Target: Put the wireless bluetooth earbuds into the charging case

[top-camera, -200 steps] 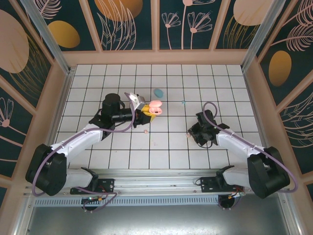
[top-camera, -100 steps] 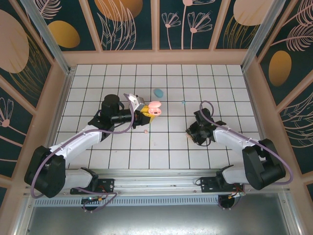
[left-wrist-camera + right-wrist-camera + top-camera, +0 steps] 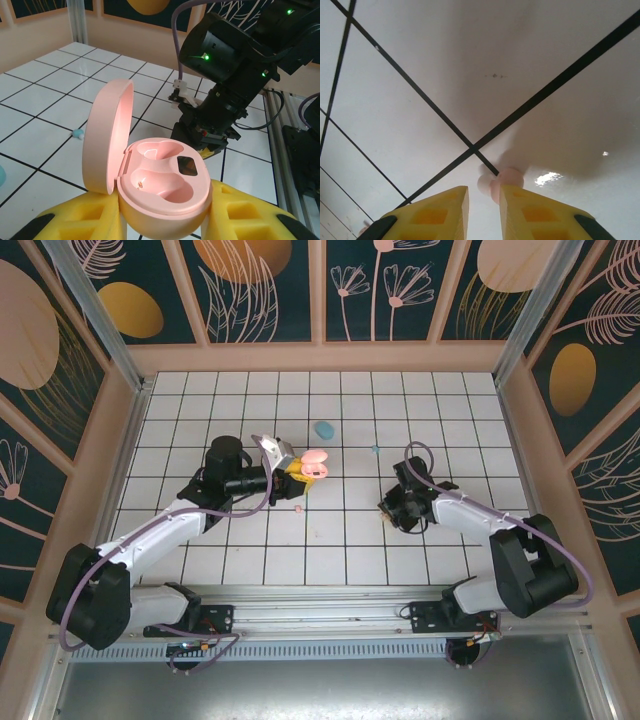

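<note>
My left gripper (image 3: 300,472) (image 3: 165,222) is shut on the pink charging case (image 3: 316,461) (image 3: 162,182), holding it above the table with its lid open and both sockets empty. My right gripper (image 3: 389,512) (image 3: 484,197) is down at the table to the right, jaws a narrow gap apart. A pale pink earbud (image 3: 504,181) (image 3: 385,520) lies on the tile at the tip of its right finger (image 3: 525,205), partly hidden behind it. Another pink earbud (image 3: 298,508) lies below the case. A teal earbud (image 3: 375,450) (image 3: 77,133) rests farther back.
A blue oval case (image 3: 323,428) lies shut on the tiles behind the pink case. The right arm's black wrist (image 3: 225,75) looms just beyond the held case in the left wrist view. Wooden walls ring the tiled table (image 3: 200,400).
The right gripper has shifted a little left and its jaws have narrowed around the pink earbud's spot. The left arm has stayed almost still, keeping hold of the open case.
</note>
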